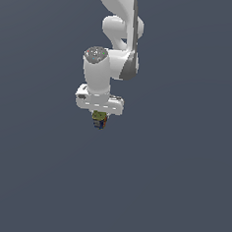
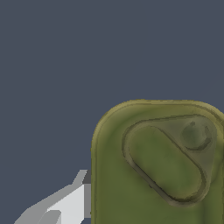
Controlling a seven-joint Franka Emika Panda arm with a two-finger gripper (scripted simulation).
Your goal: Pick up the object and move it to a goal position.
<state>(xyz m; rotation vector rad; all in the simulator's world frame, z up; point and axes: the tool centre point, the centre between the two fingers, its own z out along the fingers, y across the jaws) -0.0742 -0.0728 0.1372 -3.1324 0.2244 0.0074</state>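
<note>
The object is a small olive-green item with a dark bluish and reddish lower end. It hangs just under the white hand in the exterior view. My gripper is around it, and the object is narrower than the hand. In the wrist view the object fills much of the picture, showing an olive top with an oval recess. One grey-white finger lies against its side. The other finger is out of view. The gripper looks shut on the object.
The white arm comes down from the top of the exterior view. All around is a plain dark grey-blue surface with no other objects or edges in view. No goal marker shows.
</note>
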